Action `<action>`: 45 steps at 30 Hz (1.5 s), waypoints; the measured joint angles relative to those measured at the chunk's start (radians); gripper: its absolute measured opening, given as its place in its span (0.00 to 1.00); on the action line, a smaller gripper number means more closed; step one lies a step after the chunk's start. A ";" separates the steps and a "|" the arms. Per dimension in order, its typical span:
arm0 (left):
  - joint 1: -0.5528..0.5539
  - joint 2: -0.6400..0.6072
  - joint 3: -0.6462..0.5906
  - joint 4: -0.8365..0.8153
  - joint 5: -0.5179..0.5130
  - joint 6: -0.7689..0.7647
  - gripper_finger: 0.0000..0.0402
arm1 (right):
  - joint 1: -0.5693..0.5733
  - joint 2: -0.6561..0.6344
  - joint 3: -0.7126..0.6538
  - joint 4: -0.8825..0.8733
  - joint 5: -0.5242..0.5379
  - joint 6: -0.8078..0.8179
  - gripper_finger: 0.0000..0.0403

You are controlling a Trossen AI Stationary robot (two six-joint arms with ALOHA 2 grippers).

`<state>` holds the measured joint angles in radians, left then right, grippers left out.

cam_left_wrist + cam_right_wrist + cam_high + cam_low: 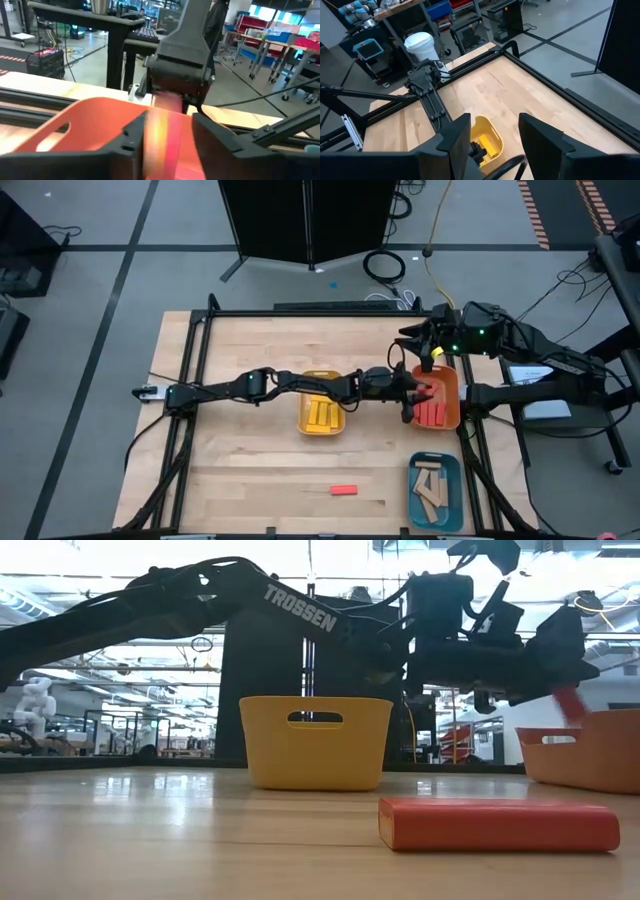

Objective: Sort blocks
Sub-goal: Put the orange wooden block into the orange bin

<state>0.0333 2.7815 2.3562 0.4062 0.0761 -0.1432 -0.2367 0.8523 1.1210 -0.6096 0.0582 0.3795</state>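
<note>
Table (pixel 250 470): lone red block (pixel 344 490) | left claw (pixel 418 393) parted over orange tray (pixel 452 416) | right claw (pixel 492 137) parted

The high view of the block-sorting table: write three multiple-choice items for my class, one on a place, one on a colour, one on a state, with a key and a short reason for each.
1. Where does the lone red block lie?
A. In the yellow tray
B. On the bare table in front of the trays
C. In the teal tray

2. What colour are the blocks in the teal tray?
A. Plain tan
B. Red
C. Yellow

3. How is the right gripper?
A. Shut on a yellow block
B. Shut on a red block
C. Open and empty

Key: 1 B, the red block lies apart on the table. 2 A, the tan blocks fill the teal tray. 3 C, the right gripper shows spread fingers with nothing between them.
</note>
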 joint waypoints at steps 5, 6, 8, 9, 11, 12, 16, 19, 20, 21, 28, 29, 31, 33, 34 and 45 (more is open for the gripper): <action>-0.006 0.000 0.000 -0.004 -0.017 -0.001 0.48 | 0.000 0.009 0.000 -0.001 0.000 -0.002 0.40; -0.006 0.000 0.000 -0.005 -0.027 -0.001 0.50 | 0.000 0.010 0.000 -0.001 0.000 -0.003 0.40; -0.008 0.000 0.000 -0.005 -0.050 0.000 0.52 | 0.000 0.013 0.000 -0.001 0.000 -0.002 0.40; -0.008 0.000 0.000 -0.005 -0.055 -0.001 0.53 | 0.000 0.013 0.000 -0.001 0.000 -0.002 0.40; -0.006 0.000 0.000 -0.002 -0.056 -0.001 0.53 | 0.000 0.013 0.000 -0.002 -0.001 -0.001 0.40; -0.004 -0.001 0.000 -0.001 -0.056 -0.001 0.53 | 0.000 0.012 0.000 -0.002 -0.004 0.001 0.40; 0.000 -0.010 0.000 -0.007 -0.051 0.010 0.53 | 0.000 0.009 0.000 -0.005 -0.011 0.039 0.40; -0.002 -0.037 0.000 -0.053 -0.029 0.058 0.53 | 0.001 0.004 0.000 -0.011 -0.025 0.061 0.40; -0.007 -0.050 0.000 -0.085 -0.030 0.082 0.53 | 0.001 0.002 0.000 -0.016 -0.039 0.062 0.40; -0.013 -0.066 0.000 -0.135 -0.031 0.110 0.53 | 0.001 0.000 0.000 -0.018 -0.053 0.060 0.40; -0.077 -0.191 0.000 -0.744 -0.046 0.286 0.53 | 0.003 -0.003 0.000 -0.075 -0.064 0.009 0.40; -0.089 -0.208 0.000 -0.847 -0.045 0.304 0.53 | 0.003 -0.003 0.000 -0.084 -0.064 -0.008 0.40; -0.118 -0.232 0.000 -1.013 -0.044 0.312 0.53 | 0.003 -0.003 0.000 -0.094 -0.064 -0.029 0.40; -0.153 -0.252 0.000 -1.146 -0.045 0.314 0.53 | 0.003 -0.003 0.000 -0.106 -0.064 -0.029 0.40; -0.173 -0.263 -0.001 -1.212 -0.060 0.312 0.53 | 0.003 -0.003 0.000 -0.109 -0.064 -0.026 0.40; -0.433 -0.331 0.000 -1.427 -0.213 0.111 0.53 | 0.095 -0.012 0.000 -0.160 -0.062 -0.081 0.40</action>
<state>-0.4001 2.4501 2.3558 -1.0209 -0.1374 -0.0321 -0.1416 0.8404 1.1206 -0.7691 -0.0036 0.2981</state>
